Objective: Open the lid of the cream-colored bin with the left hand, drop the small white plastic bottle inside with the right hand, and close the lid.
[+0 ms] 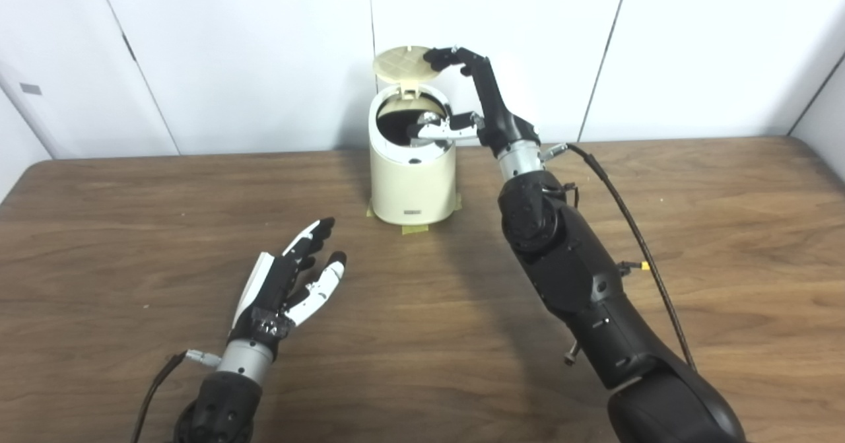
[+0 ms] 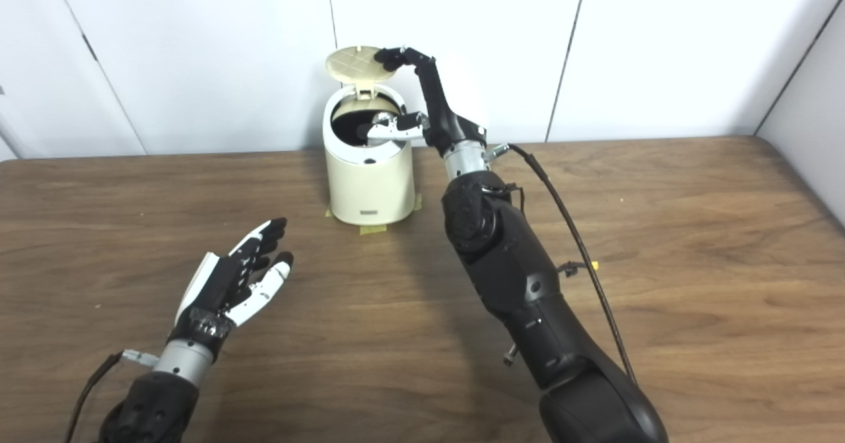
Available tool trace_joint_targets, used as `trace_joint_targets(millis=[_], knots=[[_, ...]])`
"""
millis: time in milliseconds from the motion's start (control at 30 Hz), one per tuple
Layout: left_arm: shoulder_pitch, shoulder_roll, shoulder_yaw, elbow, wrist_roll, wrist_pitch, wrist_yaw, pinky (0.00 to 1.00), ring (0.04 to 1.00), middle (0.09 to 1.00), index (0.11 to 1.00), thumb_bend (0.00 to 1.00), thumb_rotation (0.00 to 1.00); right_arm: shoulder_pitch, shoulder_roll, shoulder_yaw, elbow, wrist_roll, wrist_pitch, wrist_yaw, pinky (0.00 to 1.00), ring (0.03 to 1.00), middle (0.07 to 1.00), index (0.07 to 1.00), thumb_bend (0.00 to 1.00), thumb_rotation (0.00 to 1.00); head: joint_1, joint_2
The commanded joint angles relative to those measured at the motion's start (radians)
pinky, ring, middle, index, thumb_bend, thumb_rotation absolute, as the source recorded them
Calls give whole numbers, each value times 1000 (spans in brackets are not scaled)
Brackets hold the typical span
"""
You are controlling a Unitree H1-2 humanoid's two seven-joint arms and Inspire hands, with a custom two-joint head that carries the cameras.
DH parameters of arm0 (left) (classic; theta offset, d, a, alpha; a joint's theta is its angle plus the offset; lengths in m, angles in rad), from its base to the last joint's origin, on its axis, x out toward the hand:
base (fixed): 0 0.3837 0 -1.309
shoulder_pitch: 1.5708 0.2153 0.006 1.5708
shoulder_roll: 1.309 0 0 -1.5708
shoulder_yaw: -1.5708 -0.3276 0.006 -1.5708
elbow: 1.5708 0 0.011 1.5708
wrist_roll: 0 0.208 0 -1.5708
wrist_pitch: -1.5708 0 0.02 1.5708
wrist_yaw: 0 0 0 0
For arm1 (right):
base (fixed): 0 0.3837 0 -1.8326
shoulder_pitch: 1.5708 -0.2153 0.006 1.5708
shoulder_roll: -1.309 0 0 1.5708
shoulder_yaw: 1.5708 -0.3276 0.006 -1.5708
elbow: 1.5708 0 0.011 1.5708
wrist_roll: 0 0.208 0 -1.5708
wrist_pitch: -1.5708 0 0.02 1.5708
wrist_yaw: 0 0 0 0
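The cream-colored bin [image 1: 412, 179] stands at the back of the table with its round lid [image 1: 403, 61] raised upright on its hinge. My right hand [image 1: 492, 109] reaches in from the bin's right. Its dark fingertips [image 1: 449, 55] touch the lid's upper right edge, and its thumb [image 1: 439, 133] stretches over the open mouth. The small white bottle is held in my right hand. My left hand [image 1: 290, 284] is held open above the table, well in front and left of the bin, fingers apart and empty. The small white bottle is partly visible behind my right thumb; the bin's inside is dark.
Strips of yellow tape [image 1: 412, 230] mark the bin's base on the wooden table [image 1: 693, 232]. A black cable [image 1: 634, 232] runs along my right forearm. White wall panels stand close behind the bin.
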Motion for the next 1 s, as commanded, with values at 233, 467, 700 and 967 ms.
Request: trace_joint_targets(millis=[233,467,700,967], knots=[[-24,-4,-3,-27,12,-24,19,923,933,925,940,287,526,-30,13,-53,-45,53,-83,-77,378,436,499,499,529,0,-1,2],[-35,-2,4,-14,7,-32,22,914,928,926,941,288,535,2,-8,-73,-105,56,-49,-69,346,404,480,514,520,0,0,-4],[-75,-6,20,4,11,-22,41,895,918,917,928,253,487,74,-34,-110,-209,80,9,-18,345,400,476,516,519,0,7,-9],[-174,-29,100,20,-91,67,29,904,917,905,927,258,479,236,-61,-142,-415,169,165,153,426,490,488,520,519,3,13,-16]])
